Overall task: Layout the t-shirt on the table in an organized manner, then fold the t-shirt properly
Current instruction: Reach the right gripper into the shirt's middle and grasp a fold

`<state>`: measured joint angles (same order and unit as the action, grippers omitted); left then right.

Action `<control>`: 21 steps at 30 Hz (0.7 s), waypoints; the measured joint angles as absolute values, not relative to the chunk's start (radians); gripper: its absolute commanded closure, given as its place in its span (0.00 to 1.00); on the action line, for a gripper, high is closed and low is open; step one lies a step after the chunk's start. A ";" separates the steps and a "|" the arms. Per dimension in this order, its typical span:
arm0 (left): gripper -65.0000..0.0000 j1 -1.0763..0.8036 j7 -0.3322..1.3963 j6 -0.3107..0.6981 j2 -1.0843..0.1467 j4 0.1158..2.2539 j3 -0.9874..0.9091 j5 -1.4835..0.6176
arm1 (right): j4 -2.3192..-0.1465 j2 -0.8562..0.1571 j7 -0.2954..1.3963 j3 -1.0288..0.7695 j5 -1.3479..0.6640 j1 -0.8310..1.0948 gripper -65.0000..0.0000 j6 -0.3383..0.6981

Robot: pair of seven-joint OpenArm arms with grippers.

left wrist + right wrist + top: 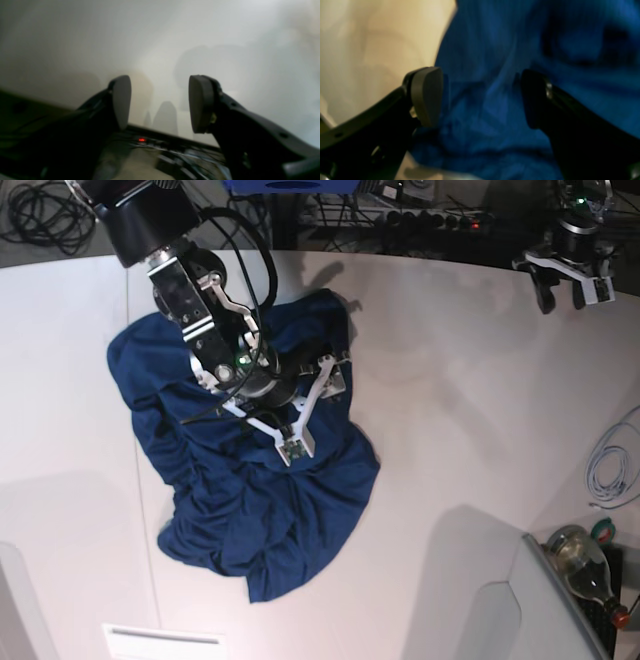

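Note:
The dark navy t-shirt (250, 500) lies crumpled in a heap on the left half of the white table (450, 430). My right gripper (318, 412) hovers over the heap's upper right part with its jaws spread wide. In the right wrist view the right gripper (481, 97) is open, with wrinkled blue t-shirt (495, 50) cloth below and between the fingers, none of it pinched. My left gripper (563, 292) stays at the table's far right back edge, away from the cloth. In the left wrist view the left gripper (160, 102) is open and empty above blurred white table (175, 37).
Black cables (40, 210) and a power strip (440, 220) lie behind the table's back edge. A white cable (610, 470) coils at the right edge. A glass bottle (585, 565) lies at the bottom right beside a grey panel (500, 610). A white label (165, 642) sits at the front.

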<state>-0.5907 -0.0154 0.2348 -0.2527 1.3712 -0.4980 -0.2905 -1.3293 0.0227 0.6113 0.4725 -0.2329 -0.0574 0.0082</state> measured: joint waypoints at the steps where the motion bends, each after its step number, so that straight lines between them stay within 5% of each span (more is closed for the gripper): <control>1: 0.45 -0.592 -0.016 0.234 -0.254 1.371 -0.517 -0.292 | -1.310 0.027 0.611 0.470 -0.231 -0.070 0.30 0.005; 5: 0.45 -0.591 -0.017 0.237 -0.252 1.371 -0.554 -0.291 | -1.260 0.032 0.611 0.470 -0.231 -0.073 0.30 0.001; 11: 0.45 -0.590 -0.017 0.237 -0.252 1.371 -0.555 -0.291 | -1.208 0.031 0.578 0.469 -0.232 -0.080 0.52 0.001; 15: 0.45 -0.584 -0.017 0.237 -0.252 1.371 -0.553 -0.290 | -1.192 0.028 0.572 0.469 -0.231 -0.077 0.96 0.000; 16: 0.45 -0.584 -0.018 0.237 -0.252 1.371 -0.553 -0.291 | -1.197 0.028 0.572 0.469 -0.231 -0.076 1.00 0.000; 21: 0.45 -0.585 -0.017 0.237 -0.252 1.371 -0.553 -0.288 | -1.296 0.041 0.580 0.487 -0.226 -0.060 1.00 -0.002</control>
